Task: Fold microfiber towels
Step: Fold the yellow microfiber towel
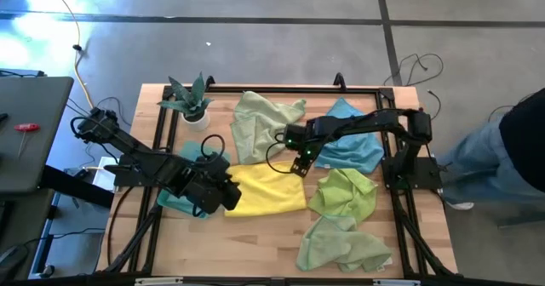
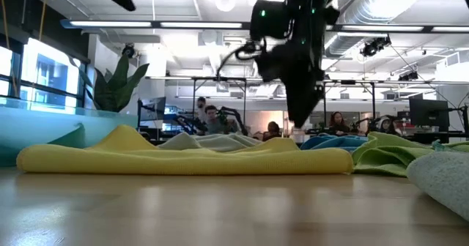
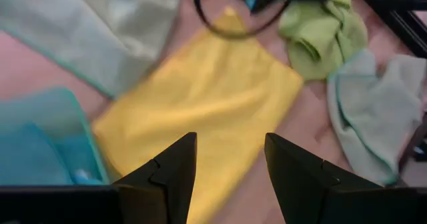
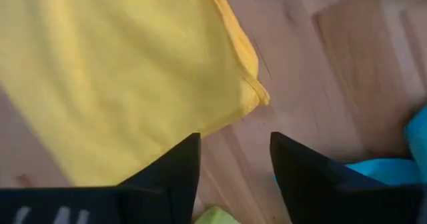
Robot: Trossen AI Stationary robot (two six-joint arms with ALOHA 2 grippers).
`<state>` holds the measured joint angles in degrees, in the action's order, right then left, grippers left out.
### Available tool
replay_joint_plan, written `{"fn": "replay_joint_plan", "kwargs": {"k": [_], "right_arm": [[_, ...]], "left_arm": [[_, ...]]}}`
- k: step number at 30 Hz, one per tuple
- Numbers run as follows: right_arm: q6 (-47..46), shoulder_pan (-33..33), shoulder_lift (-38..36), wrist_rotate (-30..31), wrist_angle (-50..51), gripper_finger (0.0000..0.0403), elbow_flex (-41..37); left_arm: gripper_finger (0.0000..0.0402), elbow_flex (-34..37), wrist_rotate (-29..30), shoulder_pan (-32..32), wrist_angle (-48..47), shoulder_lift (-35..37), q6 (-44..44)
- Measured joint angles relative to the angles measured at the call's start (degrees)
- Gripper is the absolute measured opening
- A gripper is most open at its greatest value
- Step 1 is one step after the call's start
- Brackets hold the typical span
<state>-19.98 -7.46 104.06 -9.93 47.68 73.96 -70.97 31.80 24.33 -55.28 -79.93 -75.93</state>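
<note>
Yellow microfiber towel (image 1: 266,190), folded into a flat rectangle, lies at the middle of the wooden bench (image 1: 255,239). Right pincer (image 1: 299,168) hovers over the towel's 2 o'clock corner, fingers parted and holding nothing. Left pincer (image 1: 228,192) hangs above the towel's 9 o'clock edge, fingers apart, also empty, with a teal plastic bin partly hidden under its arm. Crowding the yellow towel are a crumpled pale green cloth (image 1: 264,120) at 12 o'clock, a sky blue cloth (image 1: 353,148) at 2 o'clock, a bright green cloth (image 1: 345,192) at 3 o'clock and another pale green cloth (image 1: 345,245) at 5 o'clock. A small spiky potted plant (image 1: 192,100) stands at 11 o'clock. A person (image 1: 502,154) stands beyond the bench's 3 o'clock side.
</note>
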Motion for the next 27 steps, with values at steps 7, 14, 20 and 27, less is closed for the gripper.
{"fn": "replay_joint_plan", "kwargs": {"k": [7,14,20,27], "right_arm": [[-0.07,6.2,-7.15,2.82,-0.26,0.0187,0.2],[-0.47,18.81,-9.09,16.76,-3.14,0.0175,0.16],[-4.68,26.95,-7.23,25.7,-5.38,0.0172,0.12],[-0.71,33.3,-5.67,27.58,-13.18,0.0172,-7.05]], "left_arm": [[0.0168,-0.01,-2.79,4.38,3.49,-5.48,0.89],[0.0168,-0.03,-2.37,8.3,10.07,-13.35,14.61],[0.0168,-0.03,-3.72,10.11,10.73,-18.32,19.81],[0.0168,-0.06,-3.29,10.33,21.94,-21.04,25.4]]}}
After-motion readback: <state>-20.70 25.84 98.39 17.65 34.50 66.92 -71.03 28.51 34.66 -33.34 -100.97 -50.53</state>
